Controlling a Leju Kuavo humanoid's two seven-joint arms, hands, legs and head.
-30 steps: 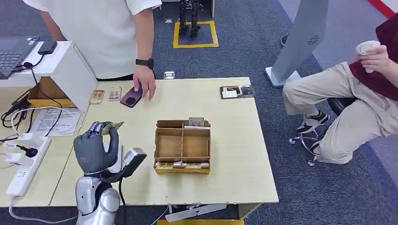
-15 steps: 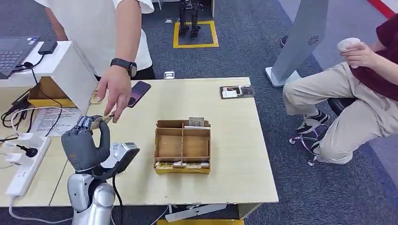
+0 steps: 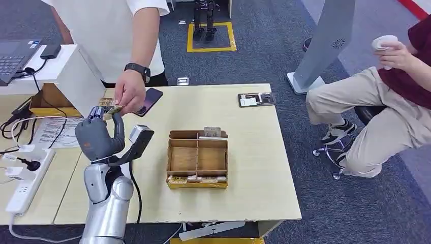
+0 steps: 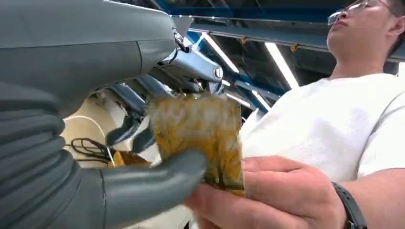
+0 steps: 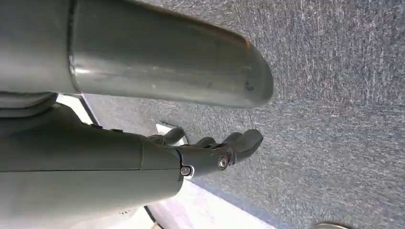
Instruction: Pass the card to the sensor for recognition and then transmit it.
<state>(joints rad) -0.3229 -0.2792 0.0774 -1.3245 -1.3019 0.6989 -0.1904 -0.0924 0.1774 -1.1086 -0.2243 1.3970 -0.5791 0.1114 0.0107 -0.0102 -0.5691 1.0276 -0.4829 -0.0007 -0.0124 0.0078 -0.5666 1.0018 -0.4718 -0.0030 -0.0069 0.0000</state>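
My left hand is raised over the table's left side and pinches a yellow patterned card between thumb and fingers. A standing person's hand has taken hold of the same card from the far side. The left wrist view shows the card close up, with my thumb across its lower edge and the person's fingers gripping it. My right hand hangs beside my body above the grey carpet, fingers loosely extended and holding nothing.
A cardboard divided tray with cards stands mid-table. A dark phone lies near the person. A black card holder sits at the far right. A white box stand, cables and a power strip are at the left. Another person sits at the right.
My left arm has lifted and carried the card farther away, toward the standing person. That person's hand left the phone, reached over and now grips the card.
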